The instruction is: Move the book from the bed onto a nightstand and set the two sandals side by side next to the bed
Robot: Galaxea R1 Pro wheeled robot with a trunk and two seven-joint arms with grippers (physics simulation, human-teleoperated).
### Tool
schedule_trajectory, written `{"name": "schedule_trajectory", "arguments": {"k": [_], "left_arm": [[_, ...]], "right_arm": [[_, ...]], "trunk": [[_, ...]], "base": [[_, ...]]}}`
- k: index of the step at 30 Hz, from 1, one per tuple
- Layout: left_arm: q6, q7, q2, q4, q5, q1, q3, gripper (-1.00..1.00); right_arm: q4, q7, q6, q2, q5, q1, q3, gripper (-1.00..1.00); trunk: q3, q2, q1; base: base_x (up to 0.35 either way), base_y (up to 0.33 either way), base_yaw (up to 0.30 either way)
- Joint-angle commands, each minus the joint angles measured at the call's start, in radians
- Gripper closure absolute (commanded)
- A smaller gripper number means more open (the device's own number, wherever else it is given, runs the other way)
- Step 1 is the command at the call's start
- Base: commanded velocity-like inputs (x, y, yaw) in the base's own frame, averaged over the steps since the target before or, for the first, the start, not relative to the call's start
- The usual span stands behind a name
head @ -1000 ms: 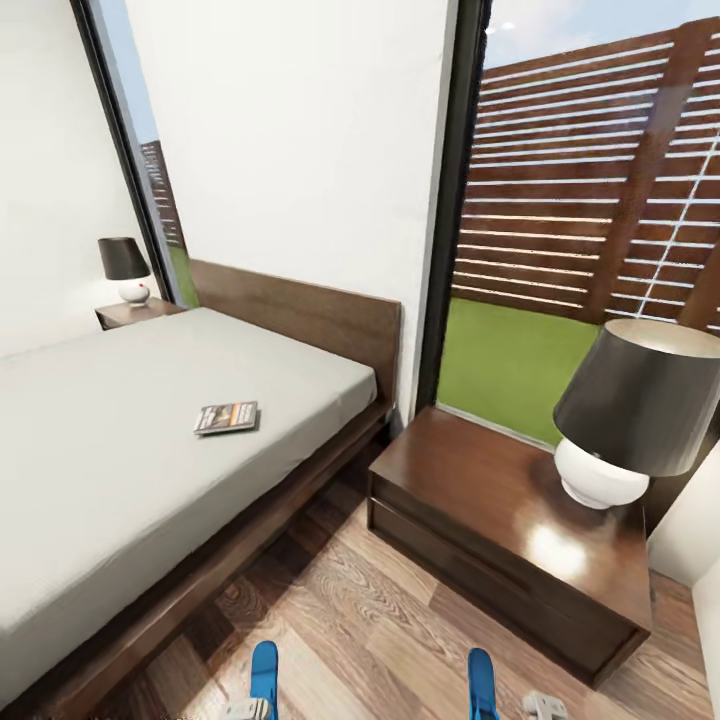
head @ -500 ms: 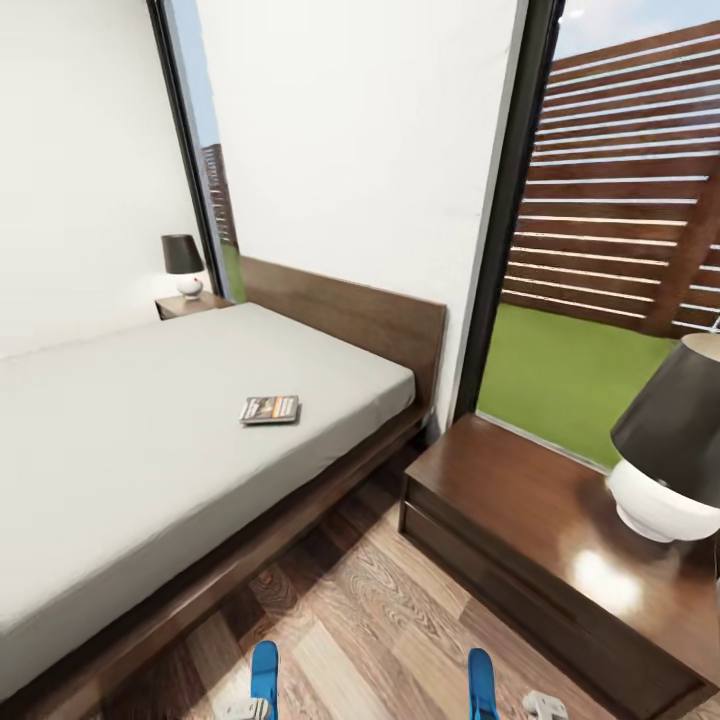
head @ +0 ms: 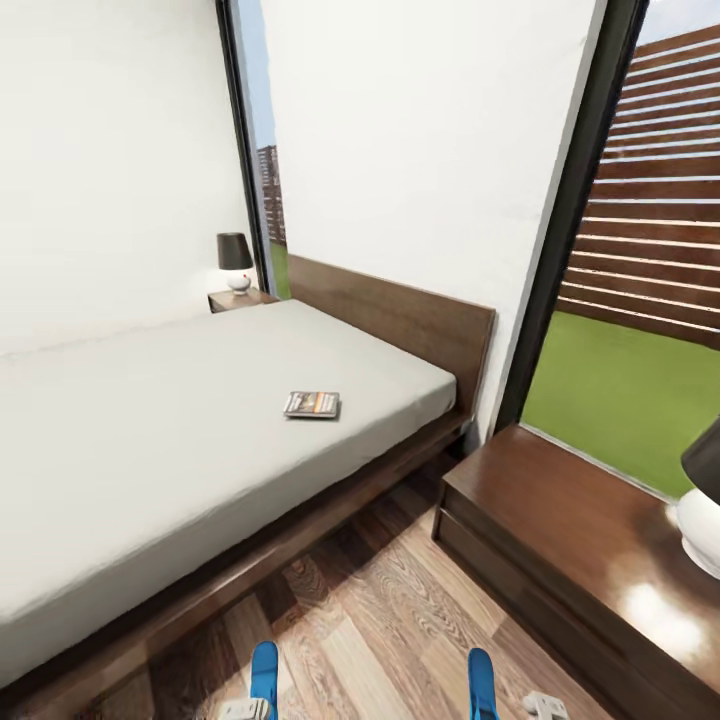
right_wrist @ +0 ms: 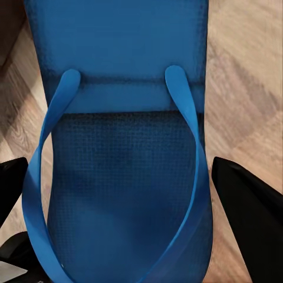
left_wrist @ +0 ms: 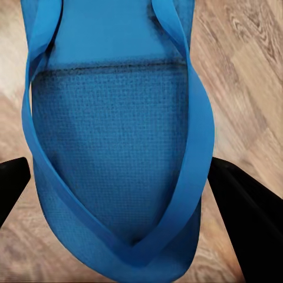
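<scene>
Facing: the bedroom [head: 400,130], white-walled, with tall black-framed windows [head: 650,230] giving on a slatted fence and grass.
Floor: brown wood planks [head: 370,620] with a swirling grain, running between bed and near nightstand.
Bed: the bed [head: 150,440], low, with a dark brown wooden frame and headboard and a smooth, plain off-white mattress.
Book: the book [head: 312,404] lies flat on the mattress, toward the headboard end and near the edge facing the floor; thin, dark-covered, with an orange band.
Near nightstand: the nightstand [head: 570,540], a dark, glossy, square-topped wooden unit at the right, just beside the bed's head; a white lamp base [head: 702,530] with a dark shade stands on it.
Far nightstand: a second nightstand [head: 240,297] beyond the bed, by the wall, with a small dark-shaded lamp [head: 235,260].
Left sandal: a bright blue sandal [left_wrist: 118,153], flat, with a dimpled footbed and a thin V strap, seen above the floor planks.
Right sandal: another blue sandal [right_wrist: 124,165], same texture and strap, also over the floor.
Left pincer: the left pincer [left_wrist: 127,194] has a dark finger at each edge of its sandal, seemingly clamped on it, though the contact is hard to see.
Right pincer: the right pincer [right_wrist: 124,194] likewise brackets its sandal, apparently gripping it.
Head view: both blue tips [head: 264,668] poke up at the lower edge, well apart.
</scene>
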Motion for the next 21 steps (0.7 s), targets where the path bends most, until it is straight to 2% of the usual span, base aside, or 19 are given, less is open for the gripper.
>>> {"name": "schedule_trajectory", "arguments": {"k": [1,21], "left_arm": [[-0.001,-0.005,0.000,0.002,0.006,-0.001,0.002,1.00],[-0.001,-0.005,0.000,0.002,0.006,-0.001,0.002,1.00]], "right_arm": [[-0.002,0.006,0.009,0.000,0.006,0.000,-0.009,1.00],[-0.002,0.006,0.009,0.000,0.006,0.000,-0.009,1.00]], "trunk": [[-0.001,0.000,0.000],[-0.001,0.000,0.000]], "base": [[0.000,0.000,0.276],[0.000,0.000,0.277]]}}
